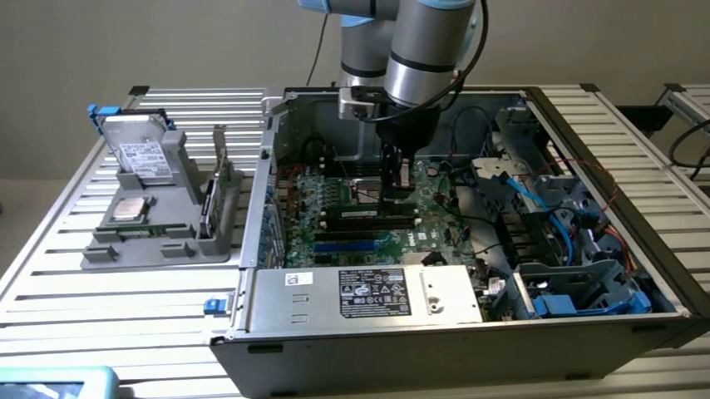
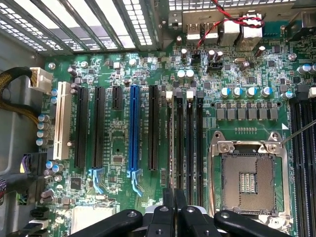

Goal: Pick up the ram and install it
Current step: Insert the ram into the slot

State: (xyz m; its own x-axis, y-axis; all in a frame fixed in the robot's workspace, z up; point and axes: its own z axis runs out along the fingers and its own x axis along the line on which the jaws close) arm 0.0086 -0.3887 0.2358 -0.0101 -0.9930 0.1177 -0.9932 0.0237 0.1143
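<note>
My gripper (image 1: 391, 196) reaches down into the open computer case (image 1: 621, 324) over the motherboard's memory slots. In the wrist view the gripper (image 2: 174, 196) has its two black fingers pressed together on a thin strip seen edge-on, the ram (image 2: 173, 143). The ram runs along the outermost of the long black memory slots (image 2: 190, 138), either just above it or in it; I cannot tell which. From the exterior view the ram (image 1: 372, 211) is a low dark strip under the fingers.
The empty CPU socket (image 2: 247, 177) lies beside the slots, with expansion slots and a blue slot (image 2: 133, 128) on the other side. In the case are a power supply (image 1: 372, 293), cables and a drive cage (image 1: 577, 291). A grey parts holder (image 1: 155, 245) stands on the exterior view's left.
</note>
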